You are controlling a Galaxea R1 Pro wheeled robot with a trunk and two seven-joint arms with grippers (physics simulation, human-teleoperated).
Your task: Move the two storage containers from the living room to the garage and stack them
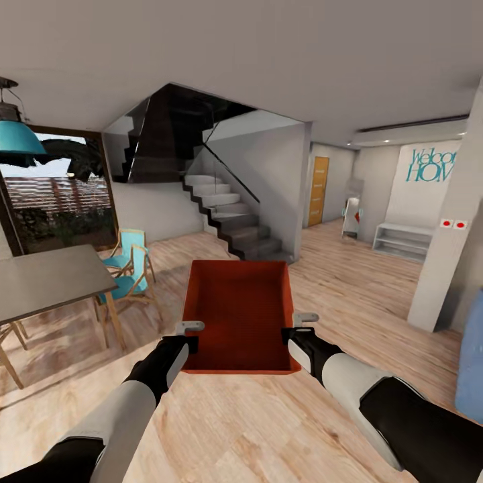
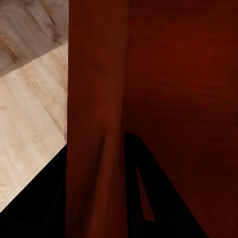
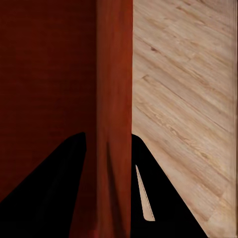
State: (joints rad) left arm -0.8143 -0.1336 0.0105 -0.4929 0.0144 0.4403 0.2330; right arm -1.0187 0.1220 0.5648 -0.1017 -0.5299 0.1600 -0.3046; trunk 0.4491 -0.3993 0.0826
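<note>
**Orange-red bin carried between two claws over the plank floor**

Orange-red plastic fills the middle of the head view: one storage container (image 1: pixel 240 315), lidless and rectangular, is held level in front of the robot, above the light wood plank floor (image 1: pixel 268 429) and clear of it. Its open top faces up and nothing lies inside.

The left claw (image 1: pixel 190 330) sits at the container's left side wall near the closer corner, and the right claw (image 1: pixel 300 322) sits at the matching spot on the right wall. In the left wrist view the thin red wall (image 2: pixel 96 124) runs straight between the two dark fingers (image 2: pixel 34 203), so that claw is closed onto the wall. The right wrist view shows the same: the wall (image 3: pixel 115 114) is pinched between the fingers (image 3: pixel 44 183), with bare plank floor (image 3: pixel 188 99) on the outer side.

Around the robot is an open room. A grey tabletop (image 1: pixel 43 278) on wooden legs stands at the left, with turquoise folding chairs (image 1: pixel 129 265) just beside it and a teal pendant lamp (image 1: pixel 15 137) above. Behind them is a large wood-framed window (image 1: pixel 57 194). A dark staircase (image 1: pixel 235 221) rises straight ahead, beyond the container. Farther right are an orange door (image 1: pixel 318 191), a low white shelf (image 1: pixel 402 240) under teal wall lettering (image 1: pixel 433 166), and a white pillar (image 1: pixel 449 248) with two red dots. A blue object (image 1: pixel 471 362) shows at the right edge, cut off.
</note>
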